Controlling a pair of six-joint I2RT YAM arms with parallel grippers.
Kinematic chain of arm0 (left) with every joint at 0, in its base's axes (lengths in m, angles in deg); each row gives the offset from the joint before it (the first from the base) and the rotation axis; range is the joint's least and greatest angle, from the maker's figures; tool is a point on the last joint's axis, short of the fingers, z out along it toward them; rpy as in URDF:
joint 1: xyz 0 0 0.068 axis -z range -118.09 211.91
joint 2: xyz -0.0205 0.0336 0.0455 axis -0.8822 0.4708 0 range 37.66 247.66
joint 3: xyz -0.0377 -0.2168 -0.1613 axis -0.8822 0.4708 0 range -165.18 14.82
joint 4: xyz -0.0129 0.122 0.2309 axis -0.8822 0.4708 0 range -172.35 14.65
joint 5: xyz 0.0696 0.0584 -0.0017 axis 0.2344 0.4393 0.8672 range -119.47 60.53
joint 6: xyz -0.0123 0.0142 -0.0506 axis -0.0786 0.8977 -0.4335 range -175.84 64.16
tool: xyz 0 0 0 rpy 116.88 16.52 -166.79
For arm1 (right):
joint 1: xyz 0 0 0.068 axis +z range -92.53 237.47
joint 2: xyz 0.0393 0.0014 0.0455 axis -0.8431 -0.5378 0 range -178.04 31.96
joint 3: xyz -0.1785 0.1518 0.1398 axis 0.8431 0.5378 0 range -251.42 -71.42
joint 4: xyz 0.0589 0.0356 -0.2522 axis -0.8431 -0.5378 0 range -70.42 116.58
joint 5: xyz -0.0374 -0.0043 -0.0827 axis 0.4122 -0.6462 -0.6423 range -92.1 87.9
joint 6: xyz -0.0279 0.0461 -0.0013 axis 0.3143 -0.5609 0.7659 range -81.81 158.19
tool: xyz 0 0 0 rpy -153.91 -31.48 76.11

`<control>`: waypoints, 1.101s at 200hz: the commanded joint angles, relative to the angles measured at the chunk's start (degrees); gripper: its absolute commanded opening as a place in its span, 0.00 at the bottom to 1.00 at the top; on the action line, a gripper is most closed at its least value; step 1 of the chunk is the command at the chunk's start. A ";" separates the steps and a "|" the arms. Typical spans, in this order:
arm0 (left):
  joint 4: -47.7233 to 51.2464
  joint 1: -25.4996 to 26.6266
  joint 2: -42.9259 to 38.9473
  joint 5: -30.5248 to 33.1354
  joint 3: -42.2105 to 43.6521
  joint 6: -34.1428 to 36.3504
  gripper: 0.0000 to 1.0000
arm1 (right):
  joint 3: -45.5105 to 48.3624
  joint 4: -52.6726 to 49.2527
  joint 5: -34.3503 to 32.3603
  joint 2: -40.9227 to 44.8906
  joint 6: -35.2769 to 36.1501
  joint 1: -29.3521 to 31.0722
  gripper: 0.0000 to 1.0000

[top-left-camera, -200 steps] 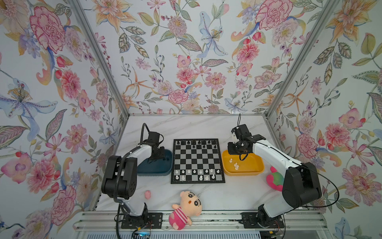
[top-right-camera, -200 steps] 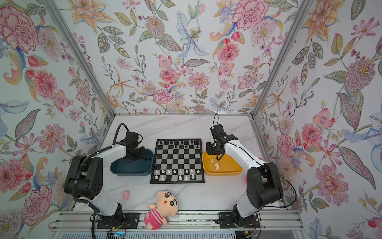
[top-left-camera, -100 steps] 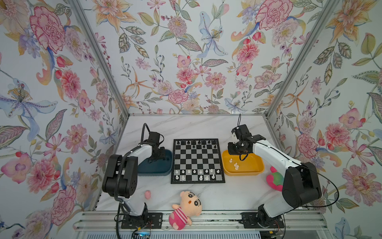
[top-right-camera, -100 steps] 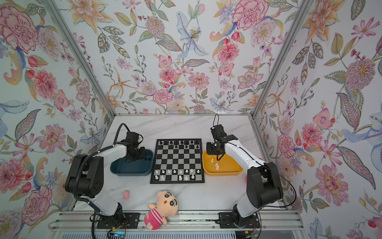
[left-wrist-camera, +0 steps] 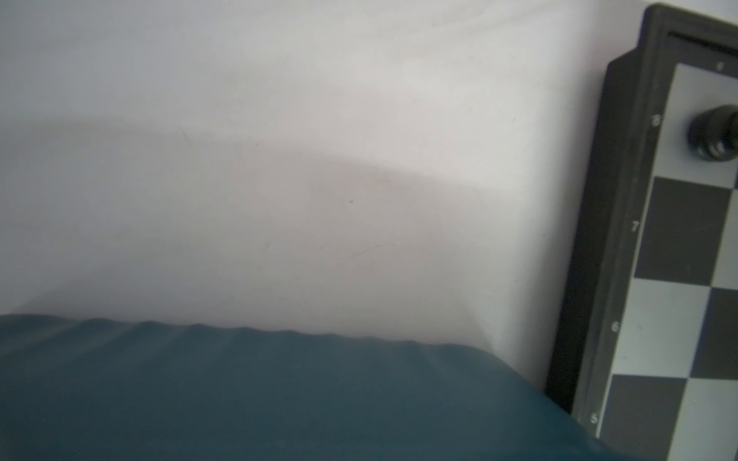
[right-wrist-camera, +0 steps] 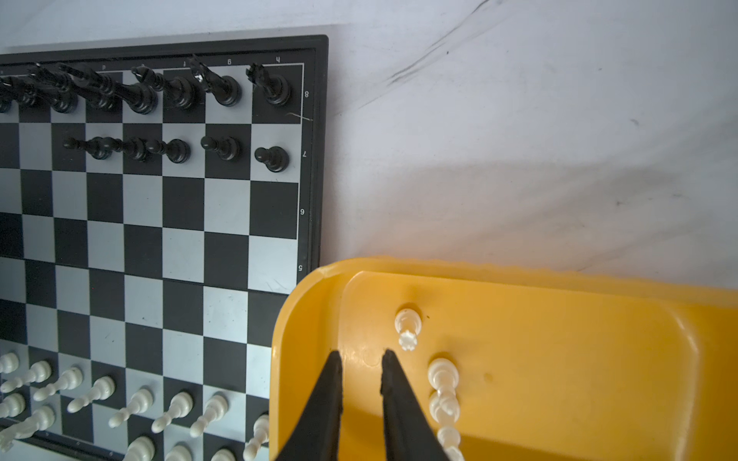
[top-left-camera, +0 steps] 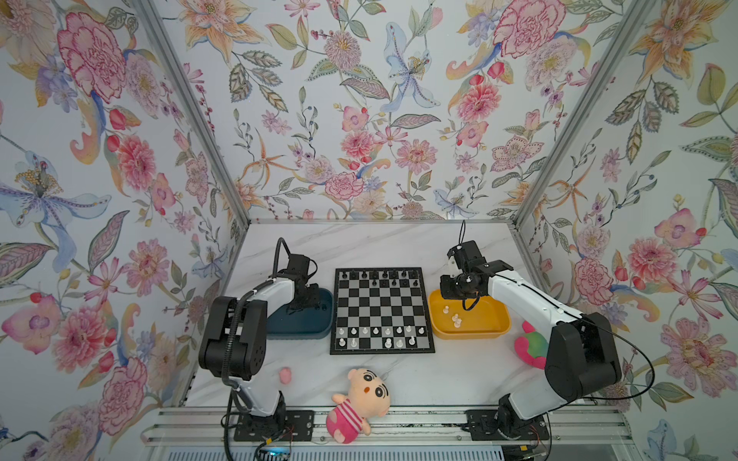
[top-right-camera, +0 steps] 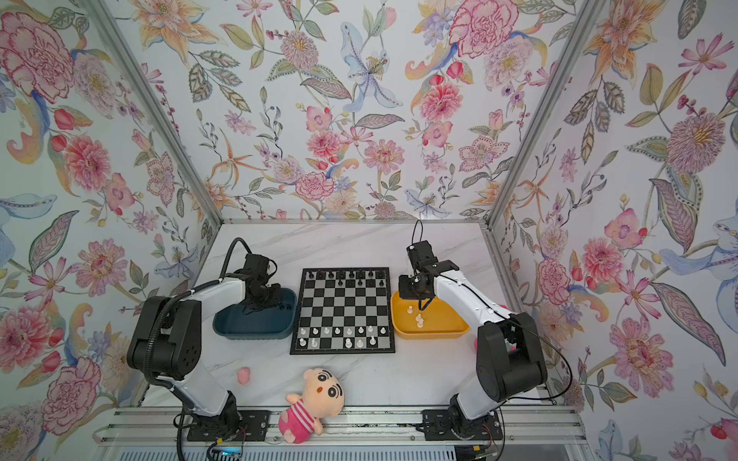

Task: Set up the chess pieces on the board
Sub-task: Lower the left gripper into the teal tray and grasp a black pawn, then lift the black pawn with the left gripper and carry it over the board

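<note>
Left gripper [top-left-camera: 300,306] down in blue tray [top-left-camera: 303,333], closed; can't tell if piece inside. Board [top-left-camera: 381,309] on desk [top-left-camera: 359,247] between trays: black pieces [top-left-camera: 375,276] on far rows, white pieces [top-left-camera: 375,334] on near rows. Right gripper [right-wrist-camera: 361,353] over yellow tray [right-wrist-camera: 559,319], little bit open, empty. Loose white pieces [right-wrist-camera: 443,383] lie in that tray.

In a top view, a dark blue tray [top-left-camera: 299,332] sits left of centre and a yellow tray [top-left-camera: 471,333] right of centre on the white marbled table [top-left-camera: 399,247]. Lower lie a pink-striped plush doll [top-left-camera: 361,401], a small pink lump [top-left-camera: 285,375] and, at right, a pink-and-green plush [top-left-camera: 529,347].
</note>
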 commanded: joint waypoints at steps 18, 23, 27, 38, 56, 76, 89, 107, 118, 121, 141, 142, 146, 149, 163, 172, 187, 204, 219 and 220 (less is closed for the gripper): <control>3.51 0.80 0.05 1.22 -2.04 1.04 0.03 | 0.89 0.11 0.03 -0.64 -0.60 -0.31 0.21; 3.77 0.87 -0.23 1.38 -2.26 1.13 0.02 | 0.89 0.09 0.03 -0.60 -0.60 -0.32 0.21; 4.03 0.89 -0.39 1.48 -2.41 1.13 0.01 | 0.89 0.09 0.03 -0.60 -0.63 -0.30 0.21; 4.73 1.00 -1.13 1.81 -2.93 1.30 0.00 | 0.98 0.17 0.16 -0.52 -0.65 -0.32 0.20; 6.47 1.42 -2.26 2.57 -4.13 1.78 0.00 | 1.24 0.31 0.29 -0.42 -0.68 -0.32 0.20; 8.37 1.81 -3.59 3.31 -5.89 2.26 0.00 | 1.42 0.44 0.38 -0.26 -0.69 -0.32 0.20; 9.46 2.41 -4.23 4.13 -7.27 2.45 0.00 | 1.51 0.46 0.38 -0.11 -0.65 -0.32 0.20; 11.28 3.38 -4.77 5.01 -9.44 2.96 0.00 | 1.73 0.48 0.30 0.34 -0.68 -0.40 0.20; 12.40 3.91 -5.02 5.72 -10.79 3.22 0.00 | 1.86 0.51 0.21 0.64 -0.69 -0.41 0.20; 12.62 3.94 -4.99 5.83 -11.10 3.24 0.00 | 1.87 0.53 0.20 0.70 -0.69 -0.39 0.20; 13.81 4.76 -5.34 6.27 -13.10 3.37 0.00 | 2.04 0.53 0.30 1.03 -0.64 -0.47 0.20; 13.88 4.80 -5.38 6.29 -13.23 3.40 0.00 | 2.04 0.57 0.30 1.01 -0.66 -0.48 0.20; 14.11 5.08 -5.42 6.39 -13.74 3.42 0.00 | 2.04 0.53 0.30 1.01 -0.63 -0.51 0.20; 14.31 5.36 -5.45 6.41 -14.09 3.42 0.00 | 2.04 0.53 0.30 0.99 -0.65 -0.58 0.20; 14.91 6.59 -5.27 6.59 -15.84 3.51 0.00 | 2.06 0.62 0.29 1.06 -0.65 -0.58 0.20; 15.24 7.47 -5.00 6.51 -17.03 3.60 0.00 | 2.04 0.69 0.38 0.98 -0.64 -0.67 0.20; 15.61 9.04 -3.88 6.38 -19.14 3.69 0.00 | 1.95 0.69 0.45 0.98 -0.67 -0.63 0.20; 15.97 10.85 -2.23 6.15 -21.45 3.99 0.00 | 1.95 0.71 0.56 1.14 -0.60 -0.72 0.20; 15.97 12.18 -0.26 5.65 -23.12 4.09 0.00 | 1.95 0.75 0.55 1.33 -0.53 -0.83 0.20; 15.97 12.20 -0.16 5.59 -23.29 4.06 0.00 | 1.95 0.69 0.51 1.33 -0.52 -0.84 0.20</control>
